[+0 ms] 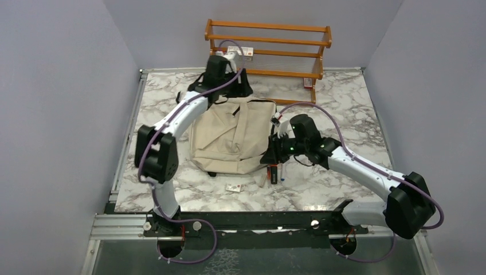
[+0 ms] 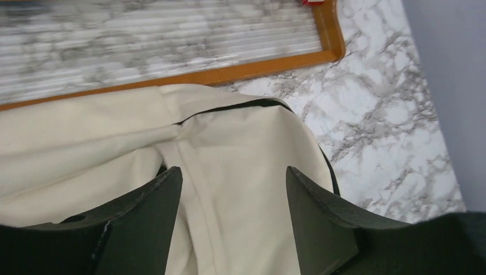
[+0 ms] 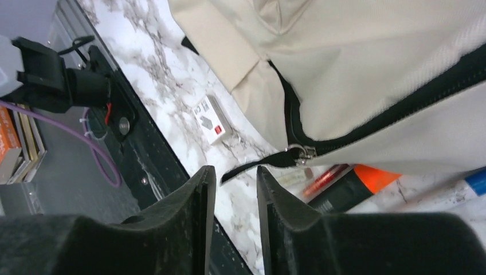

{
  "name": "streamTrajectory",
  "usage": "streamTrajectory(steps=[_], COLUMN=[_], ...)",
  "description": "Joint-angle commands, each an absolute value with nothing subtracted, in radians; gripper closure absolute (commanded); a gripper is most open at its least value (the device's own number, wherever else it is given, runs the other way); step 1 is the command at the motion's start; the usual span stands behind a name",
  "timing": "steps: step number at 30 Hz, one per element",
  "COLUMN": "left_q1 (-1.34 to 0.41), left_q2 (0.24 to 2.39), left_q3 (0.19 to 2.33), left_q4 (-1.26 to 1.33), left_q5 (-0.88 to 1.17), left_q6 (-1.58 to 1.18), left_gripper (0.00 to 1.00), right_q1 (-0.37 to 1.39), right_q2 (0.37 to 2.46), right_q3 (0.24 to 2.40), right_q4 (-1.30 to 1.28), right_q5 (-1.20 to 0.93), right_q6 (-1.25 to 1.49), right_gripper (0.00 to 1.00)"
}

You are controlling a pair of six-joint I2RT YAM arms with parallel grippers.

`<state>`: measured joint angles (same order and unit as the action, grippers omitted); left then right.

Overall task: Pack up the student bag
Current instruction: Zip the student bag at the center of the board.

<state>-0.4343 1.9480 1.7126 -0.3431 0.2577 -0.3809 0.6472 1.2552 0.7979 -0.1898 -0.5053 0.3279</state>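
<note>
Two arms out over the marble bench (image 1: 349, 109) here, and the student bag (image 1: 232, 137) is lying flat pretty much in the middle of it, cream fabric up, with its far end toward the wooden rack (image 1: 268, 48) at the back wall. Left claw (image 2: 232, 177) is over that far end of the bag, close to the rack's bottom rail. Its fingers are spread wide with nothing clamped between them; you just see cream cloth and a black zipper line beyond the gap, and I honestly can't tell if the tips touch the fabric. Right claw (image 3: 235, 175) is down at the bag's near right corner. It's only cracked open a little, a narrow slot between the fingers, and nothing is in it. Just past its tips is the silver zipper pull (image 3: 301, 153) with its black strap trailing onto the bench, but the claw isn't holding it. Loose stuff on the bench near that corner: a black marker with an orange cap (image 3: 358, 182) right beside the bag's edge, something with a blue end (image 3: 475, 180) next to it, and a small white box with a red mark (image 3: 211, 119) lying apart from the bag toward the front rail.
</note>
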Motion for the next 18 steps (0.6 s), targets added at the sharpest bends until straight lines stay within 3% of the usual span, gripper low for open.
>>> streamTrajectory(steps=[1,4,7,12,18], left_q1=[-0.372,-0.37,-0.373,-0.419,-0.619], left_q2=[1.692,1.574,1.487,1.388,1.285], left_q3=[1.466,1.32,1.199,1.055,0.94], left_q4=[-0.113,-0.082,-0.075,-0.056,-0.031], left_q5=[0.341,0.328,0.302,0.288,0.13], left_q6=[-0.426,-0.43,-0.465,-0.516,-0.515], left_gripper=[0.31,0.31,0.3,0.3,0.3], right_q1=[0.655,0.655,0.655,0.637,0.578], right_q2=[1.228,1.18,1.168,1.206,1.34], right_q3=[0.858,0.899,0.96,0.996,1.045], right_q4=[-0.363,-0.45,-0.502,-0.459,-0.346], right_q5=[-0.467,-0.282,-0.107,0.082,0.029], right_q6=[0.294,0.286,0.284,0.319,0.44], right_gripper=[0.57,0.42,0.34,0.3,0.28])
